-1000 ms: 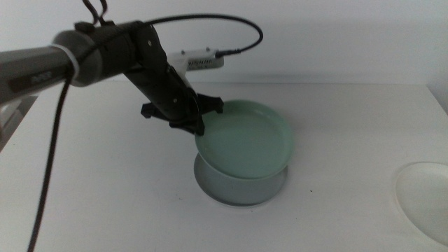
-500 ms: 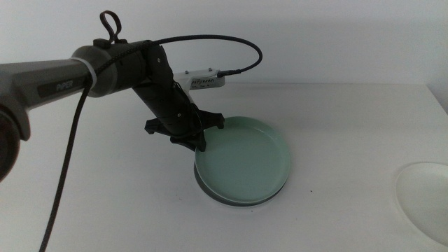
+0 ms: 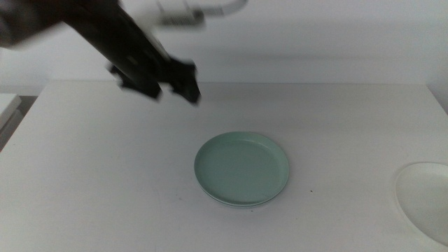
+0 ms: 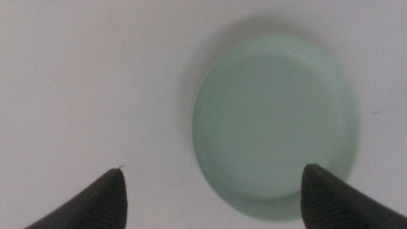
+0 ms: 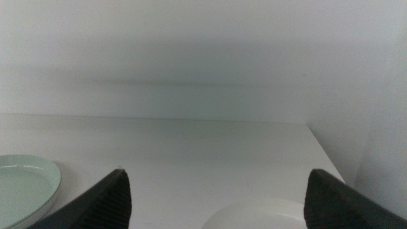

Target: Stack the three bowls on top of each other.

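The green bowl (image 3: 242, 168) sits nested on the grey bowl (image 3: 234, 202) near the middle of the worktop (image 3: 336, 119); of the grey one only a thin rim shows under the near edge. The white bowl (image 3: 423, 199) lies well apart at the right edge, cut off by the frame.

My left tool (image 3: 157, 75) hangs above the worktop, behind and to the left of the pair, blurred in the middle view. Its jaws are wide apart and empty, and the wrist camera looks down between them onto the green bowl (image 4: 273, 127). My right tool (image 5: 216, 210) waits out of the middle view, jaws spread wide, holding nothing, with the white bowl (image 5: 267, 213) just ahead of it and the green bowl's (image 5: 25, 184) edge off to one side.

All three are smooth, matte, shallow discs with low rims. That looks like the risk: a thin, slick rim gives little to pinch, so the white bowl could slip or tilt in a shallow grip. Set down off-centre, it could ride up on the green rim and sit crooked, or nudge the pair across the smooth worktop.
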